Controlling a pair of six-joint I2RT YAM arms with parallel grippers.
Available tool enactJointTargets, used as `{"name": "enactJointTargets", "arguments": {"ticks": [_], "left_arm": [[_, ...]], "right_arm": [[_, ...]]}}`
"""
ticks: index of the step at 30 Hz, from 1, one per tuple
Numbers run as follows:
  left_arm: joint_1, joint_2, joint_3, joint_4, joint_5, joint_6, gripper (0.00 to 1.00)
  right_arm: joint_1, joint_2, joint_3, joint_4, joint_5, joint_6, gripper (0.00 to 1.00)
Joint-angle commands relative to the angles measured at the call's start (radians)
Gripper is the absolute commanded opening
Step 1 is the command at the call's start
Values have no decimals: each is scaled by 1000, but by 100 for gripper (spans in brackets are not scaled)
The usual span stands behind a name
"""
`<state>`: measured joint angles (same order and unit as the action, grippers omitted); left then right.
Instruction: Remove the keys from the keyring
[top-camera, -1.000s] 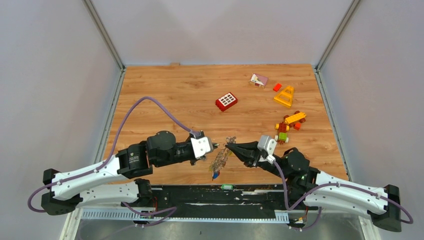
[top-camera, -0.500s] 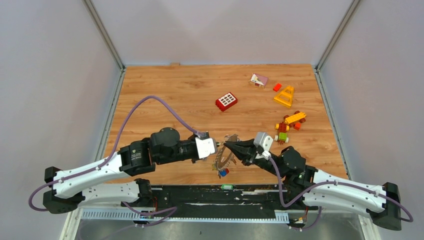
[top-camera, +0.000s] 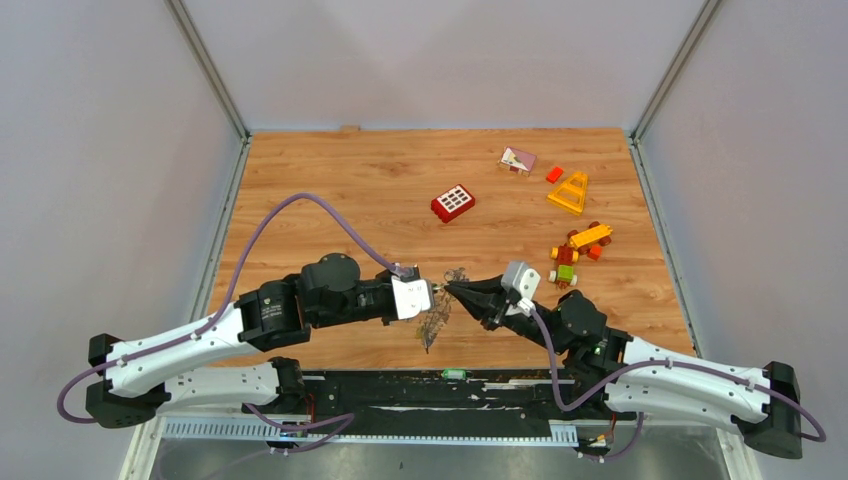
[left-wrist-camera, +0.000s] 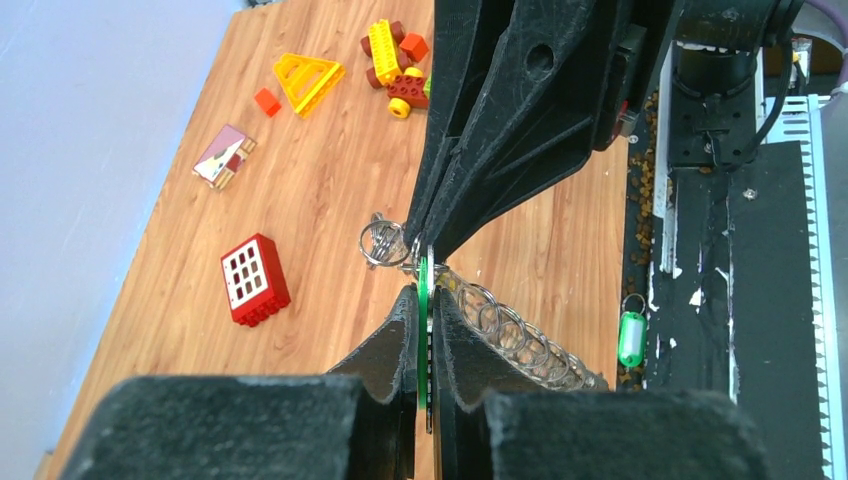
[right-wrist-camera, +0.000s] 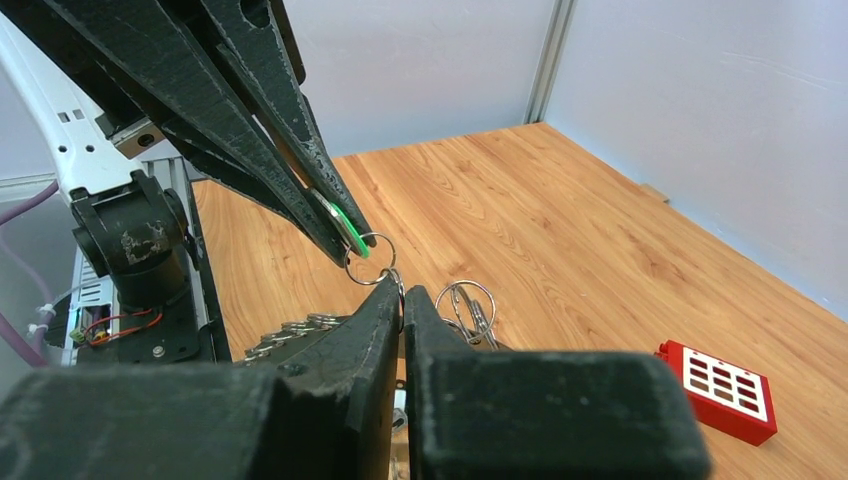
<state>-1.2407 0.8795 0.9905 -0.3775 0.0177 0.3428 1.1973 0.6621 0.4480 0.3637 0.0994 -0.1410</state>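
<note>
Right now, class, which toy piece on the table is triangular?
The yellow frame near the far right corner: it alone is an open, three-sided outline.

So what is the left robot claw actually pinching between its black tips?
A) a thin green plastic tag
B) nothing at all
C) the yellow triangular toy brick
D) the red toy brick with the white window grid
A: in its own wrist view, the thin green plastic tag stands edge-on, clamped between the closed fingers of the left gripper.
</note>
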Motion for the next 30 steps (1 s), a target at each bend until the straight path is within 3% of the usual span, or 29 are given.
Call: {"name": "enactJointTargets", "arguments": {"ticks": [1, 10, 30], "left_arm": [[-8, -22, 62, 75, 30, 13, 0], [-9, -25, 62, 82, 14, 8, 0], [-8, -43, 45, 138, -55, -38, 0]], "right_arm": [[-9, -23, 19, -13, 39, -42, 11], [-9, -99, -24, 17, -5, -60, 27], [-8, -92, -165, 326, -22, 136, 26]]}}
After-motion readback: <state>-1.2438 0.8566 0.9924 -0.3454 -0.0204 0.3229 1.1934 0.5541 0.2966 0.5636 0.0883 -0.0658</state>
